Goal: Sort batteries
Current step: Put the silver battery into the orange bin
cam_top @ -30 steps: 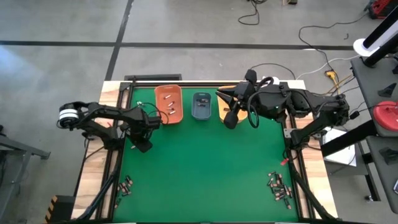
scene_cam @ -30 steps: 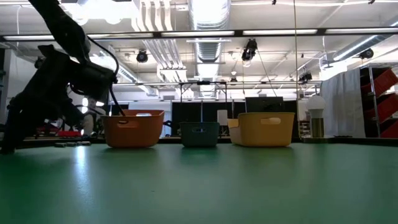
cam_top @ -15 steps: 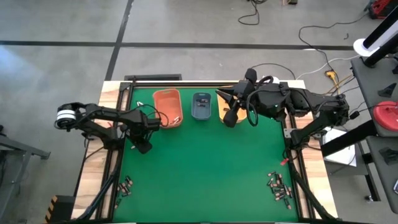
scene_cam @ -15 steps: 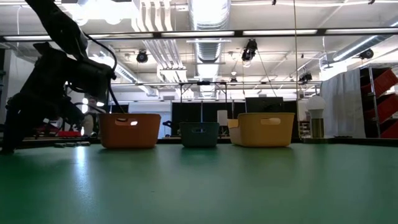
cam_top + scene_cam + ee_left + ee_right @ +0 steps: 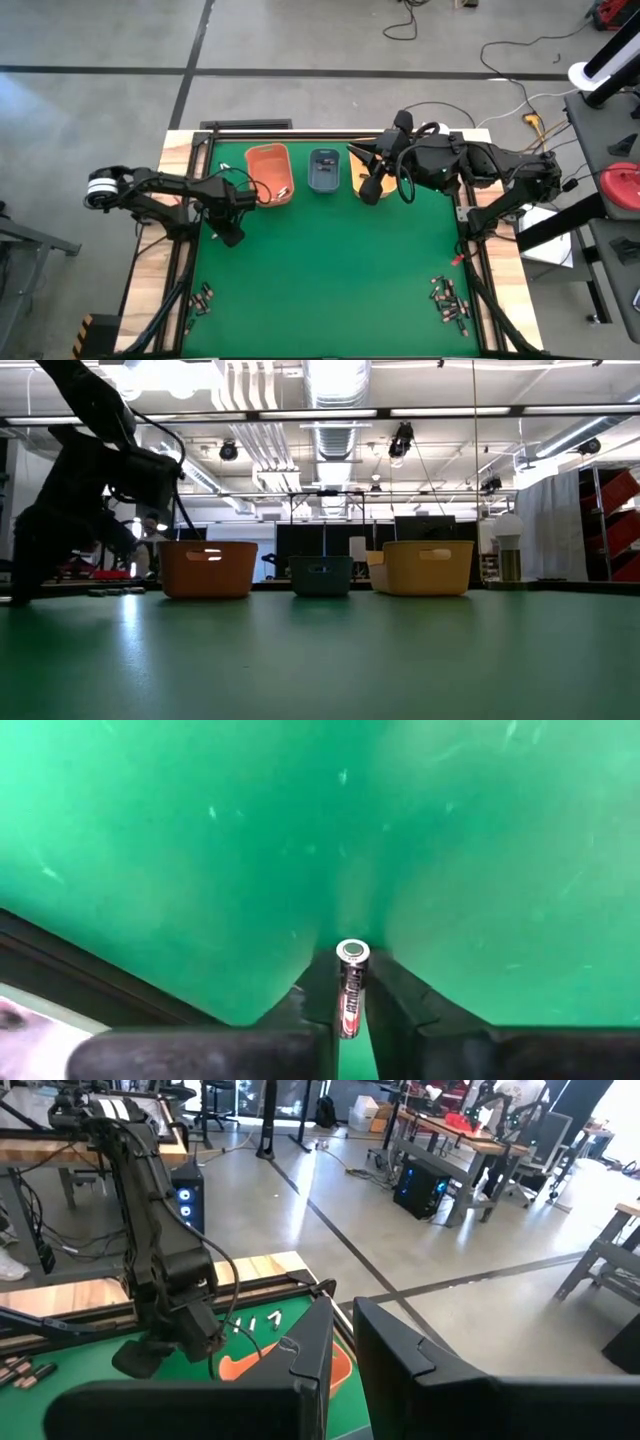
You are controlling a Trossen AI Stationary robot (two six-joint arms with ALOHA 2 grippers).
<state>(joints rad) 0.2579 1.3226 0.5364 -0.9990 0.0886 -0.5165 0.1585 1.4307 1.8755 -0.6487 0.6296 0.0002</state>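
Note:
My left gripper [image 5: 232, 236] hangs low over the green mat's left part, shut on one battery [image 5: 350, 990] with a dark printed body and a silvery end. My right gripper [image 5: 370, 192] hovers over the yellow-orange bin [image 5: 357, 180]. Its fingers stand a narrow gap apart [image 5: 343, 1315] with nothing between them. Loose batteries lie in two heaps on the mat, near left [image 5: 202, 297] and near right [image 5: 450, 300]. A few more lie in the orange bin [image 5: 268, 172] at its near right corner [image 5: 285, 190]. My left gripper pinches the battery by its long sides [image 5: 349, 1012] between the two fingers, and the battery lies along them. Its silvery end [image 5: 352, 952] faces up, away from the mat. The fingers slant down at the mat. Whether the other end touches the mat, I cannot tell.
Three bins stand in a row at the mat's far edge: orange, blue-grey [image 5: 323, 170] and yellow-orange. The mat's middle [image 5: 330, 260] is bare green. A black frame and wooden boards [image 5: 175, 160] border the mat. Cables lie on the floor beyond.
The orange bin has shifted slightly toward the near left and now sits level. The batteries in it have slid to its near right corner. My left gripper has drawn a little toward the near edge, still shut on the battery.

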